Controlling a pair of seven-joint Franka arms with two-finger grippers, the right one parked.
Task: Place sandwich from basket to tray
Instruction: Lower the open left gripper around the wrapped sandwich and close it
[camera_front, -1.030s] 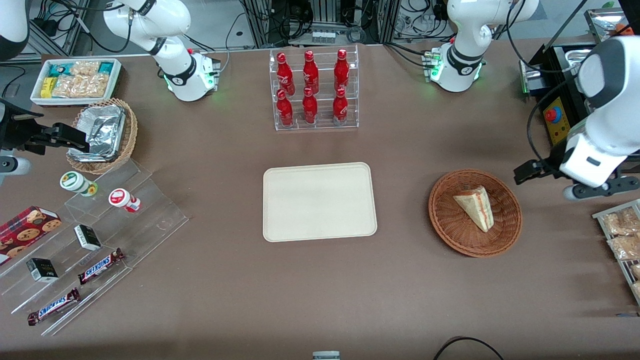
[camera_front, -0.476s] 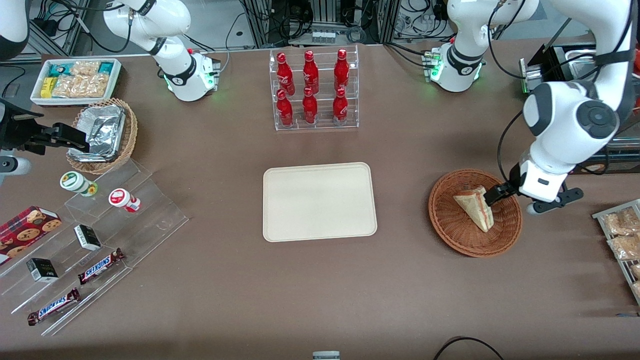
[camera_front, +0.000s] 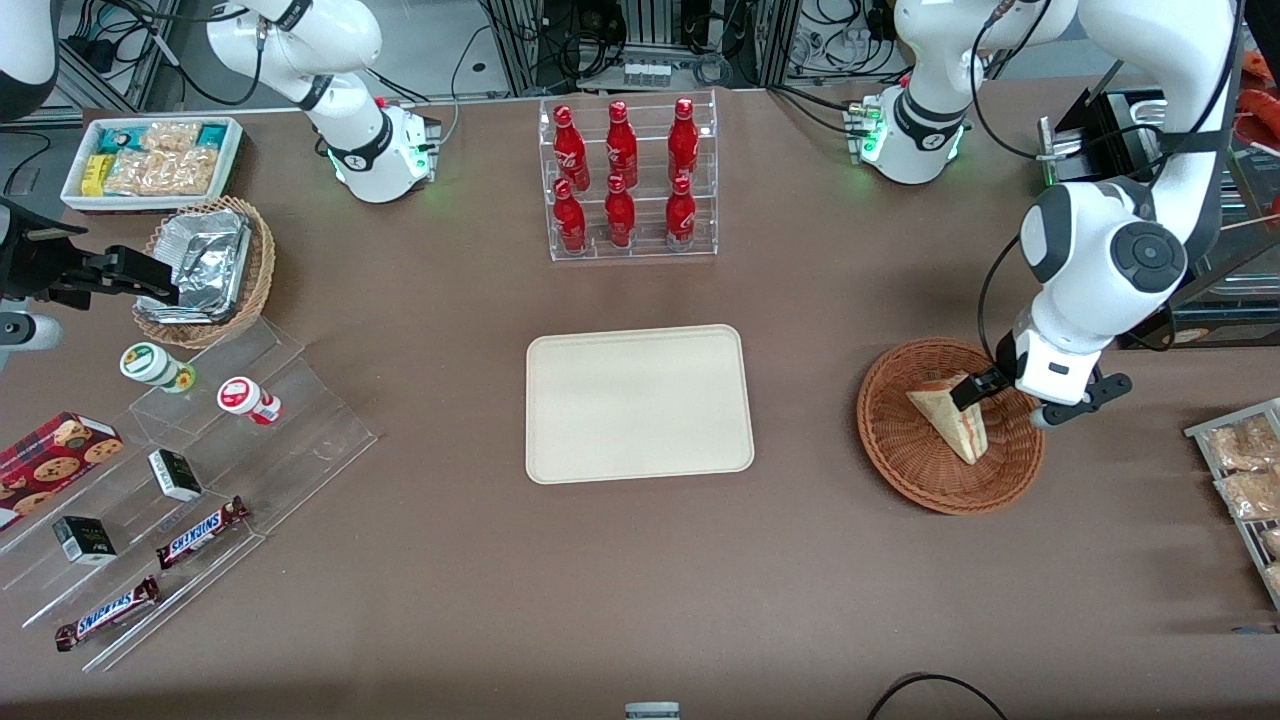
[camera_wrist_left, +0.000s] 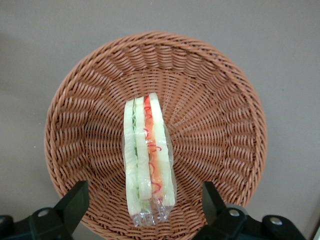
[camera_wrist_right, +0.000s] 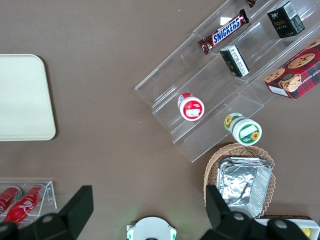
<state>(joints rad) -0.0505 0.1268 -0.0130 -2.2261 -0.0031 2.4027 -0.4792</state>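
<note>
The sandwich (camera_front: 948, 417), a plastic-wrapped white wedge with red and green filling, lies in the reddish-brown wicker basket (camera_front: 900, 450) toward the working arm's end of the table. In the left wrist view the sandwich (camera_wrist_left: 148, 156) lies on edge in the basket (camera_wrist_left: 215, 125). My left gripper (camera_front: 985, 392) hangs over the basket above the sandwich's thick end. It is open and empty (camera_wrist_left: 145, 205), with one finger on each side of the sandwich and apart from it. The cream-beige tray (camera_front: 638, 403) lies bare at the table's middle.
A clear rack of red bottles (camera_front: 625, 178) stands farther from the front camera than the tray. A rack of snack packets (camera_front: 1245, 470) lies beside the basket at the table's edge. Stepped acrylic shelves with snacks (camera_front: 180, 480), a foil-container basket (camera_front: 205, 265) and a white bin (camera_front: 150, 160) lie toward the parked arm's end.
My left arm has come down over the basket. The gripper now sits over the sandwich's thick end. The sandwich and basket have not moved.
</note>
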